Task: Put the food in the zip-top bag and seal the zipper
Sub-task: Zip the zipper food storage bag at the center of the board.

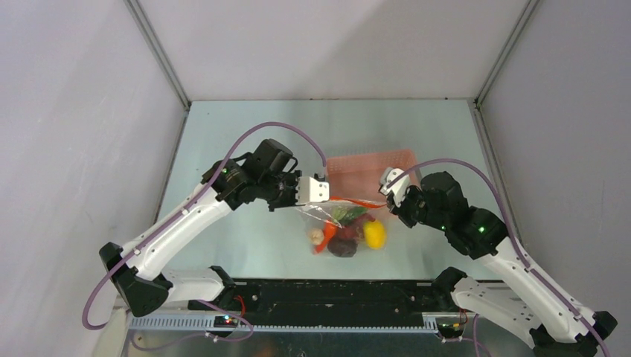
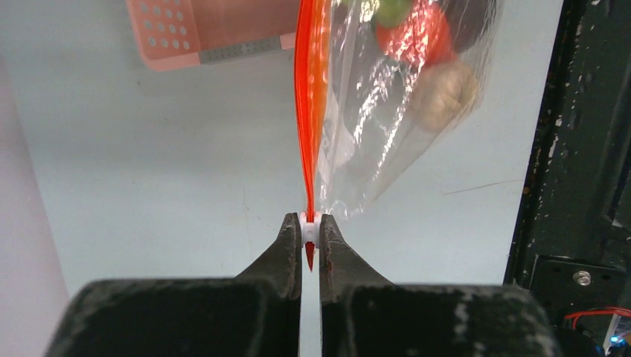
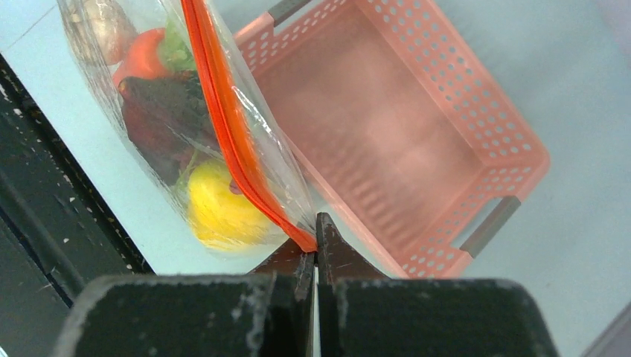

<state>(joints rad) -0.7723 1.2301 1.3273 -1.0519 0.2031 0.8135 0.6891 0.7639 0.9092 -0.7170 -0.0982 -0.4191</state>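
Left pincer [image 2: 310, 242] pinched the white tip [image 2: 312, 225] of the zipper [image 2: 309, 111]; right pincer [image 3: 314, 256] clamped its other end beside the basket [image 3: 476, 126]. Food [image 3: 216, 208] was bagged; sealing likely needed the tip drawn along.

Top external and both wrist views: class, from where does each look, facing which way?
Top external: above, behind the robot, facing down at the table; left arm, right arm show.
Left wrist: behind the left end effector, facing the zipper it pinches.
Right wrist: behind the right end effector, facing the zipper's other end it pinches.
Shared: both wrist views show the zip-top bag and basket.
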